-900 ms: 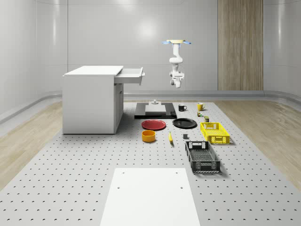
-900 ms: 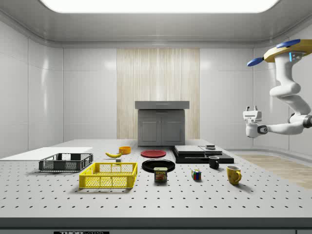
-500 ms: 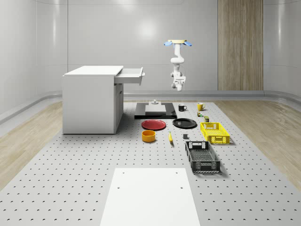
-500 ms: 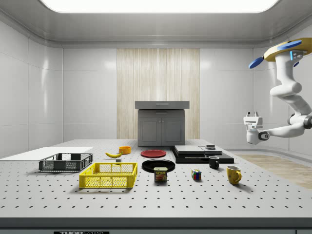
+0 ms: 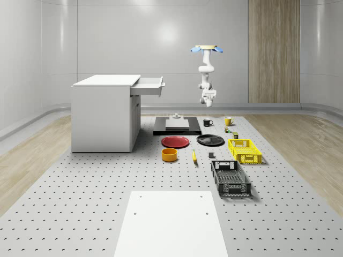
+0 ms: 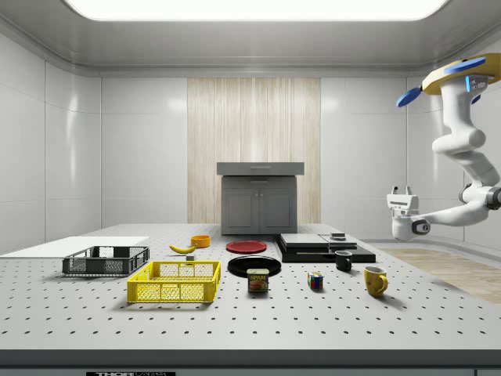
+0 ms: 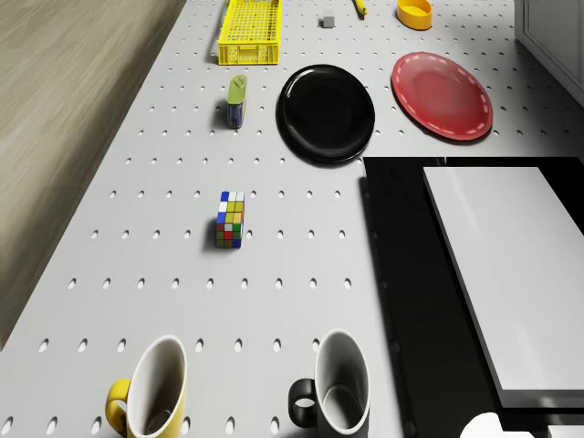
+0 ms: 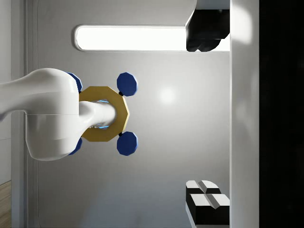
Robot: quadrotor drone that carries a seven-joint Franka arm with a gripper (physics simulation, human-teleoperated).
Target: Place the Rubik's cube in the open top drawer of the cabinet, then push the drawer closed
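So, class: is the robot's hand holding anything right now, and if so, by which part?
Nothing is held. The hand hangs in the air with bare fingers pointing up, while the Rubik's cube sits on the table.

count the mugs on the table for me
2. The yellow mug and the black mug stand side by side near the table's far edge, beside the black slab, past the Rubik's cube. None look hidden.

Multicoloured Rubik's cube (image 7: 231, 220); yellow mug (image 7: 151, 394) and crate (image 7: 249, 32); black mug (image 7: 336, 392) and plate (image 7: 326, 113); red plate (image 7: 442, 95); yellow, blue-rotored drone (image 5: 206, 49).
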